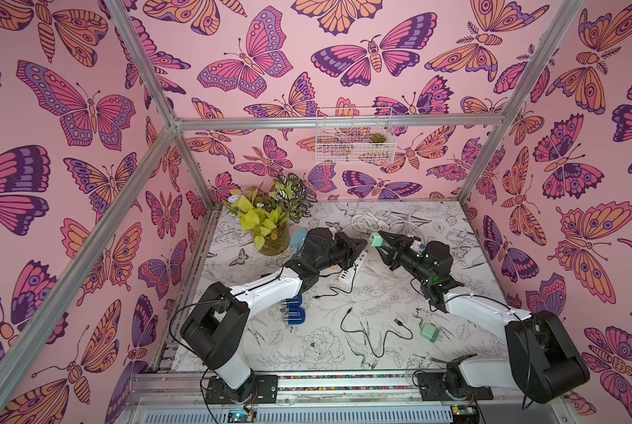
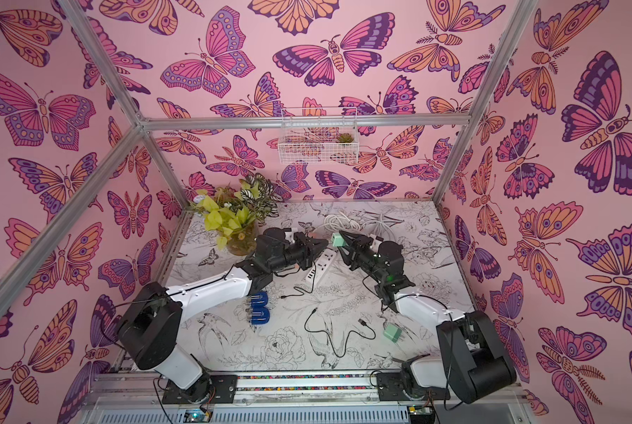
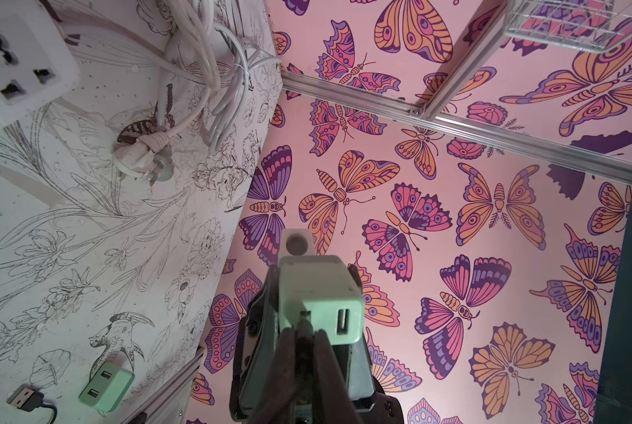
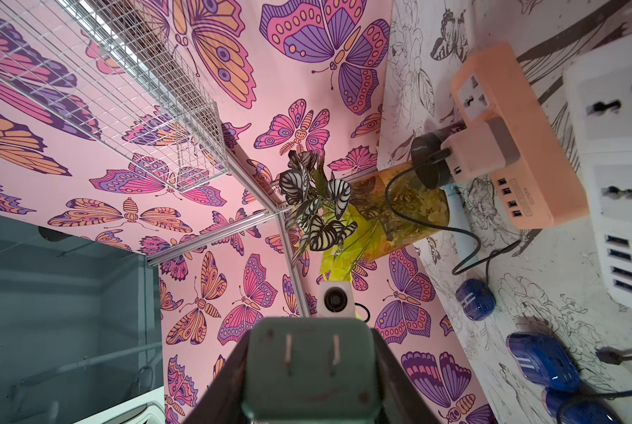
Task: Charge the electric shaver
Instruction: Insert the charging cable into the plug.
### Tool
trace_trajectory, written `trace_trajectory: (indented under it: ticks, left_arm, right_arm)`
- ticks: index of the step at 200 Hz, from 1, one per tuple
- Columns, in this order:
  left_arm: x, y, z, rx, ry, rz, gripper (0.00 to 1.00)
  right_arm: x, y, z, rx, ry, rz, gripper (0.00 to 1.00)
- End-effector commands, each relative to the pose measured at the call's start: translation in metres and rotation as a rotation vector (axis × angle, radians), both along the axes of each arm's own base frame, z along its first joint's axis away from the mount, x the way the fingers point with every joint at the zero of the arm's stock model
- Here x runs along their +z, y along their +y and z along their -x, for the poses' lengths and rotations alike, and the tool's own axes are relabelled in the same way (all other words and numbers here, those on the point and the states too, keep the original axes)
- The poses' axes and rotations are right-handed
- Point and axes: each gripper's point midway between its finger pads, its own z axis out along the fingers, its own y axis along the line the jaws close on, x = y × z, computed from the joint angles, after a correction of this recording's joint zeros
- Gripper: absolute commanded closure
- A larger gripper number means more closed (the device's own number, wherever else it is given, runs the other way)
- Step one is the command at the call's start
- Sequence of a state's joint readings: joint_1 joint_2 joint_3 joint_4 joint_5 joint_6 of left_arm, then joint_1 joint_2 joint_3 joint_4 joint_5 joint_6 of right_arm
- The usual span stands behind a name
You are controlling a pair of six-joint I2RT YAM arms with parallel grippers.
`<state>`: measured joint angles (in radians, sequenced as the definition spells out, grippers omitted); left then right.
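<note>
Right claw [image 1: 379,243]: we see it grasping the green USB charger [image 1: 375,240].
Left claw [image 3: 304,328]: clenched on a USB plug [image 3: 304,316] at its port.
Electric shaver [image 1: 299,236]: table's [image 1: 344,352] 11 o'clock, beside the vase [image 1: 272,245].

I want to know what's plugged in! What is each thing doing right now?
Right claw: shut on green charger, held in the air.
Left claw: shut on USB plug at one charger port.
Spare charger: lying on table, both ports empty.
White power strip: visible sockets empty.
Orange power strip: one adapter plugged in.
Black cable: loose on table, both ends free.
</note>
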<state>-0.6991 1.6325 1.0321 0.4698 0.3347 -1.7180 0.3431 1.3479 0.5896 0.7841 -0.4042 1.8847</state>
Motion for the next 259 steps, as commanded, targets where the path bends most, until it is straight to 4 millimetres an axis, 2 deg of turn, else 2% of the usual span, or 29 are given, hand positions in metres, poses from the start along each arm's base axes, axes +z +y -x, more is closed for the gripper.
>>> trace_trajectory:
  ticks: [1, 47, 122, 259]
  left_arm:
    - [-0.005, -0.006, -0.001, 0.000, 0.042, -0.009, 1.00]
    - [-0.007, -0.004, 0.000, 0.002, 0.045, -0.029, 1.00]
    - [-0.011, 0.007, -0.003, 0.012, 0.012, -0.130, 1.00]
    - [-0.013, -0.002, -0.004, 0.001, -0.022, -0.180, 1.00]
  right_arm:
    - [0.019, 0.018, 0.011, 0.081, -0.089, -0.012, 1.00]
    - [0.017, 0.021, 0.011, 0.081, -0.084, -0.013, 1.00]
    - [0.029, 0.022, 0.017, 0.088, -0.067, -0.008, 1.00]
    - [0.027, 0.018, 0.016, -0.042, -0.017, 0.010, 1.00]
